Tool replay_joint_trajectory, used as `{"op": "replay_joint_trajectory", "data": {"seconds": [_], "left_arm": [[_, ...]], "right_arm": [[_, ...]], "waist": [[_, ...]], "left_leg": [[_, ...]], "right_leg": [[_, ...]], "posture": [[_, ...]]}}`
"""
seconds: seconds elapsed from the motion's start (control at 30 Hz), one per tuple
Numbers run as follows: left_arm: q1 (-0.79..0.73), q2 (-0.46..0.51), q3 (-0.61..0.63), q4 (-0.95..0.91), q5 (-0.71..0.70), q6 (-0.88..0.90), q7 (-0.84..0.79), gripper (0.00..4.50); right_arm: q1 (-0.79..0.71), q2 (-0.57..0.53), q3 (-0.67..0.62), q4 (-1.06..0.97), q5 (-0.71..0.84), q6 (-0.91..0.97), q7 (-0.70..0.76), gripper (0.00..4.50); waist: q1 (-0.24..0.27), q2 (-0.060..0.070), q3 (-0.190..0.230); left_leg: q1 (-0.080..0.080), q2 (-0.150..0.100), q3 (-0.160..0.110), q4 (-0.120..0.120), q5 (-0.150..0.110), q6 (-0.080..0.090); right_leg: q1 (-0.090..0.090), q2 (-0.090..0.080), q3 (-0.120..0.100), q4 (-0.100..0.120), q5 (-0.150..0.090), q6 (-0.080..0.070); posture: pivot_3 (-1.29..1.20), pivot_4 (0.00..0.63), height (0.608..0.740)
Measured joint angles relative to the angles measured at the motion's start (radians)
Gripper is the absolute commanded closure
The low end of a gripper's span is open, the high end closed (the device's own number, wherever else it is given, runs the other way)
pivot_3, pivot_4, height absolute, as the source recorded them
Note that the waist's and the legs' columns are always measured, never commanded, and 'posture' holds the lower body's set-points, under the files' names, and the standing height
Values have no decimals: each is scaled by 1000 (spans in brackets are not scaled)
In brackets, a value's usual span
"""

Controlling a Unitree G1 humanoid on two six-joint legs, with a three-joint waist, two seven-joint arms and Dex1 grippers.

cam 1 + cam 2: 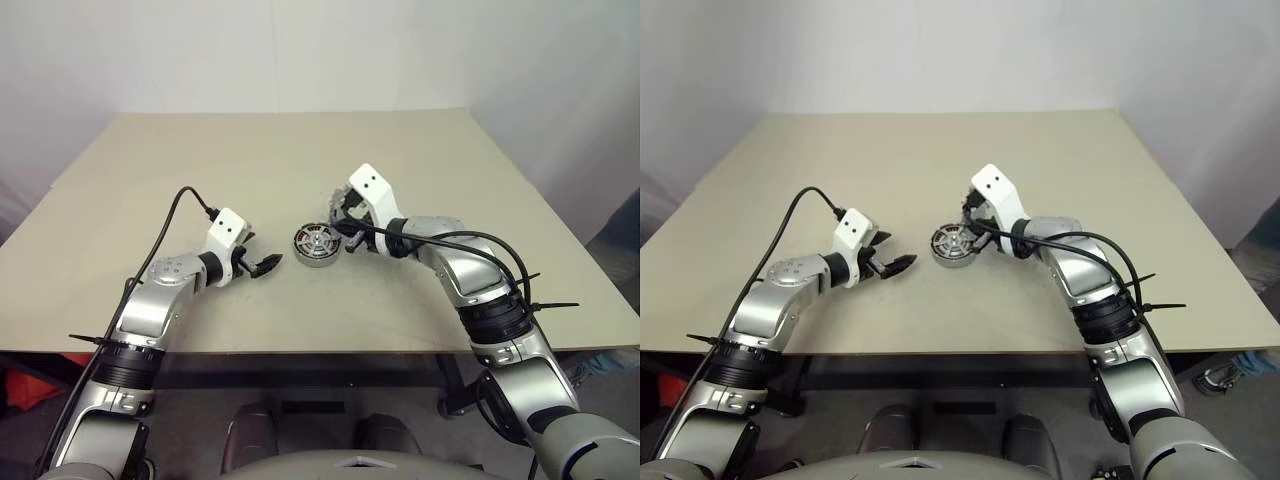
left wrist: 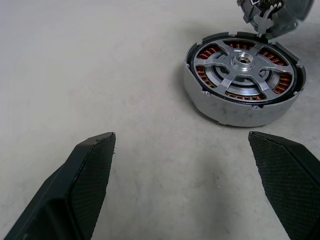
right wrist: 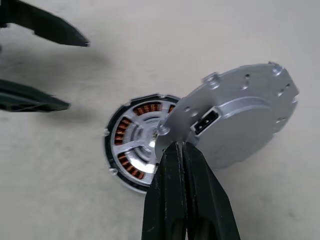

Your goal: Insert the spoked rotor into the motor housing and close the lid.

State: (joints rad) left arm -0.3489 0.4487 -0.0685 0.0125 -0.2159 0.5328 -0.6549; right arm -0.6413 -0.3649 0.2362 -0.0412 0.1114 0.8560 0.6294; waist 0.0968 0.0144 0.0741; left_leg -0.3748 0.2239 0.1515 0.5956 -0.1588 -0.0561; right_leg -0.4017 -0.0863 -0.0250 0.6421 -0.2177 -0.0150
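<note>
Above the motor housing point(image 3: 131, 145), right gripper point(image 3: 181, 150) holds the unlabelled lid point(image 3: 235, 115).

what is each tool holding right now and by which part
The right tool pinches the lid by its rim, tilted above the motor housing. The left tool stands open and holds nothing.
</note>
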Motion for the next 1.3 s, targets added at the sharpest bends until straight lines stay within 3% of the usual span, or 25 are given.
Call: {"op": "replay_joint_trajectory", "data": {"seconds": [0.33,0.57,0.8,1.3], "left_arm": [[-1,-1,-1,3,0,0,-3,0],[-8,-2,-4,12,1,-2,-13,0],[-19,-2,-5,20,4,-5,-16,0],[-8,20,6,20,4,-4,-8,0]], "right_arm": [[0,-66,-45,109,-101,-80,-158,4442],[-44,-27,-108,213,-111,-151,-222,4442],[-82,83,-109,261,-71,-182,-196,4442],[17,66,-5,146,-39,-103,-37,4442]], "waist": [[0,0,0],[-4,0,0],[0,0,0],[-3,0,0]], "left_leg": [[0,0,0,0,0,0],[0,0,0,-1,0,0],[-3,0,0,-1,0,0],[-3,1,-1,-1,0,0]], "right_leg": [[0,0,0,0,-1,2],[-1,0,0,0,1,-1],[-3,0,0,-1,2,-3],[-3,1,0,0,-1,2]], "posture": [[0,0,740],[0,0,740],[0,0,740],[0,0,740]]}}
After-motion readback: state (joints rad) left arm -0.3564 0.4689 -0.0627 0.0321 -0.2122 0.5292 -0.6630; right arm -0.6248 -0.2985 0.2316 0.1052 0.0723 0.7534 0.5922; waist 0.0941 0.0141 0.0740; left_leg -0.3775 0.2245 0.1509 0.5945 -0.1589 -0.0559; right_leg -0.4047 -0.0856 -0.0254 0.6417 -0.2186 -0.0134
